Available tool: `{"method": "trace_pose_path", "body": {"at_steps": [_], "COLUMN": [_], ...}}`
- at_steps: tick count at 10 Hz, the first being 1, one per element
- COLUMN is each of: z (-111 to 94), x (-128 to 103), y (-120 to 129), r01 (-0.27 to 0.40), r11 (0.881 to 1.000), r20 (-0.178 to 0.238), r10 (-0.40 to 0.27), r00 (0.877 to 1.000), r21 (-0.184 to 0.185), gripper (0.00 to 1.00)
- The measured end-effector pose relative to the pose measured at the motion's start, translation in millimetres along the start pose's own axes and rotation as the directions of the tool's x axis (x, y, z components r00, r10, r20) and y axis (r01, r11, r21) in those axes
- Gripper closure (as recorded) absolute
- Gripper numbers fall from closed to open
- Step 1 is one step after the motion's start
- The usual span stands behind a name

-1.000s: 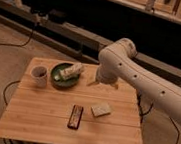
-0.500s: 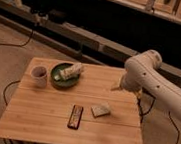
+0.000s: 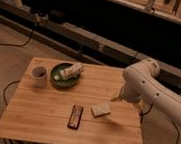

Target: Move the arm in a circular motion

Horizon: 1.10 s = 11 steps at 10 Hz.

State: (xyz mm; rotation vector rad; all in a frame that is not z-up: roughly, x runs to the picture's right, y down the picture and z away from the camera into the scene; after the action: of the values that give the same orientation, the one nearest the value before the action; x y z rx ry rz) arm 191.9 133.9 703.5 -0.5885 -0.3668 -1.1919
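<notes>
Swung rightward since earlier, arm looks mid-circle; gripper hangs over table near its right edge, open and empty.

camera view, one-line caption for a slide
Cream arm bends over the wooden table, gripper low above its right side.

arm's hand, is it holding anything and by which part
Holding nothing. The hand is tucked under the arm, over the table, near the pale block.
</notes>
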Motion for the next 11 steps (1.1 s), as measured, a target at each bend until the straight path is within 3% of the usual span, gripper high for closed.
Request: {"method": "trace_pose_path", "body": {"at_steps": [3, 6, 7, 9, 11], "z": [-15.1, -39.8, -45.0, -54.9, -56.0], "x": [-48.6, -62.4, -58.9, -35.7, 5.6], "y": [-62.5, -112.9, -123.1, -148.0, -155.2], "r01": [0.016, 0.084, 0.109, 0.205, 0.335], "r11": [0.999, 0.992, 0.988, 0.967, 0.929], "r20": [0.092, 0.109, 0.100, 0.049, -0.050], "r10": [-0.020, -0.094, -0.120, -0.214, -0.331], "r00": [0.996, 0.990, 0.988, 0.976, 0.942], "r21": [0.045, 0.095, 0.110, 0.149, 0.156], "gripper": [0.20, 0.20, 0.20, 0.20, 0.20]}}
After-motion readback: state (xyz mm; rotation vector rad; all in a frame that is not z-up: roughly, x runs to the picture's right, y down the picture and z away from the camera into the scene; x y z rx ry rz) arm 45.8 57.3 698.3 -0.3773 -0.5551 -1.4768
